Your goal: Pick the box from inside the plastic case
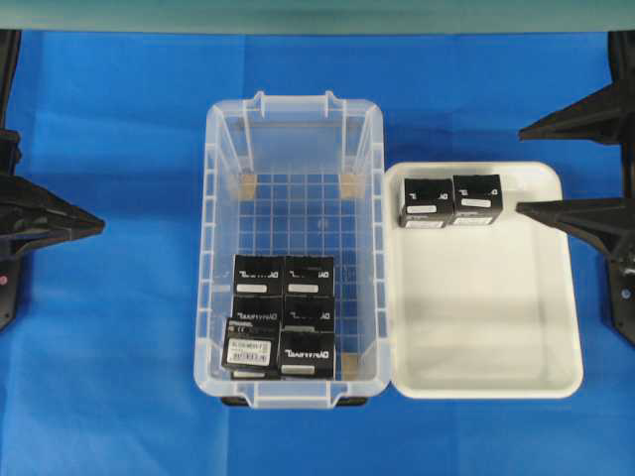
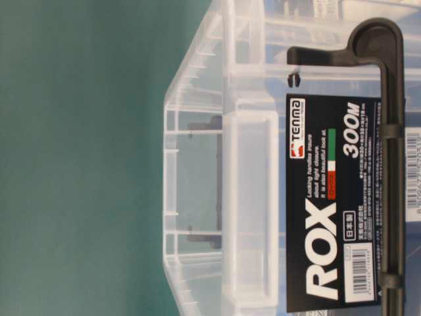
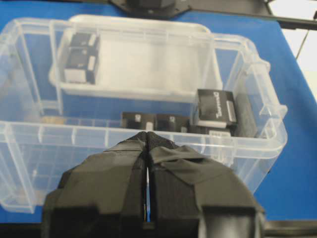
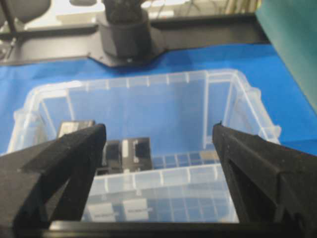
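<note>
While the left end effector point(image 3: 147, 136) sits pinched closed, the right end effector point(image 4: 158, 136) gapes wide beside the plastic case point(image 1: 220, 248), holding nothing.

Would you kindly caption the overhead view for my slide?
Open right gripper beside white tray holding two boxes; more black boxes remain in the plastic case.

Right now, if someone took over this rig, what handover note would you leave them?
Left pincer: shut, empty, outside the plastic case on its left.
Right pincer: open, empty, facing the case from over the white tray.
Done: two boxes sit in the tray's far left corner.
Left: a cluster of black boxes at the case's near end, one showing a barcode sticker. Next, probably the right pincer reaches in for one.
</note>
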Action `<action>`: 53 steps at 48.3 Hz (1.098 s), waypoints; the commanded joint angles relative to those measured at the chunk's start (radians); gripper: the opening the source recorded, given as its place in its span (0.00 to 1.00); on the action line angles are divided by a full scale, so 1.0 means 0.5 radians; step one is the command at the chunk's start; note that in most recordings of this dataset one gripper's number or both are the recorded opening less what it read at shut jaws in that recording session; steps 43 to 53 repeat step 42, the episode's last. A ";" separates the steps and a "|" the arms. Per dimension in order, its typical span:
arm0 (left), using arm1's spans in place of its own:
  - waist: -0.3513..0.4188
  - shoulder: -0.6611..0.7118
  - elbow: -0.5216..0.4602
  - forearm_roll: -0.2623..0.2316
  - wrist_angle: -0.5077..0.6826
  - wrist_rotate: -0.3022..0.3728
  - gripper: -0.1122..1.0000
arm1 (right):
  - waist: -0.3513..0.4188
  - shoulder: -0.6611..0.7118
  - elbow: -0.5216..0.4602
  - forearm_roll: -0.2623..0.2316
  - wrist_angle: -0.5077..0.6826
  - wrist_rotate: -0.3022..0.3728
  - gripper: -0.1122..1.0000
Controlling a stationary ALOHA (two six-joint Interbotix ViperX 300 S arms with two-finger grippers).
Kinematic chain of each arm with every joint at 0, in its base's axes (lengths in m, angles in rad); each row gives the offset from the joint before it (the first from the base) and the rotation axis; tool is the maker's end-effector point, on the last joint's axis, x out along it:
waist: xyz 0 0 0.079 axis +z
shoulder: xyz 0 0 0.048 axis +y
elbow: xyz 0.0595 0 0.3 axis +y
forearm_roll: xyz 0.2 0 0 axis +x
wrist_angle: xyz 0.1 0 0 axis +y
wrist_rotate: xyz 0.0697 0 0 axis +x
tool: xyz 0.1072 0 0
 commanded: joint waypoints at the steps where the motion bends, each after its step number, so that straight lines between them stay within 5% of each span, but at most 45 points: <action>1: 0.000 0.009 -0.055 0.006 -0.009 0.006 0.07 | 0.012 0.025 0.000 0.006 -0.071 0.009 0.97; 53: 0.000 0.012 -0.049 0.006 -0.009 0.015 0.07 | 0.018 -0.153 0.135 0.006 0.009 0.095 0.97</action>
